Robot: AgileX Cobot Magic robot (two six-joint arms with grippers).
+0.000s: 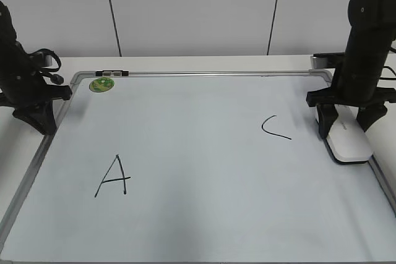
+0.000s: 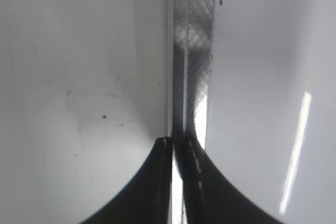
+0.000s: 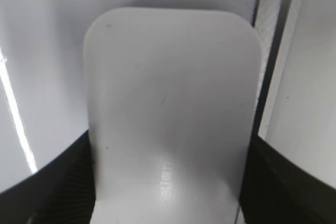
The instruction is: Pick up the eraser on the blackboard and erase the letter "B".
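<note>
The blackboard (image 1: 198,146) lies flat on the table and bears a black "A" (image 1: 113,176) and a "C" (image 1: 274,128). No letter "B" shows anywhere on it. The white eraser (image 1: 351,144) rests at the board's right edge. My right gripper (image 1: 345,127) stands over its far end, with a finger against each long side. In the right wrist view the eraser (image 3: 173,66) fills the space between the right gripper's (image 3: 169,145) fingers. My left gripper (image 1: 37,119) is shut and empty at the board's left edge. In the left wrist view the left gripper (image 2: 178,142) sits over the frame strip (image 2: 194,51).
A small round green magnet (image 1: 101,84) sits at the board's far left corner. A thin black and silver object (image 1: 113,73) lies on the top frame beside it. The white table shows beyond the frame on both sides, with a panelled wall behind.
</note>
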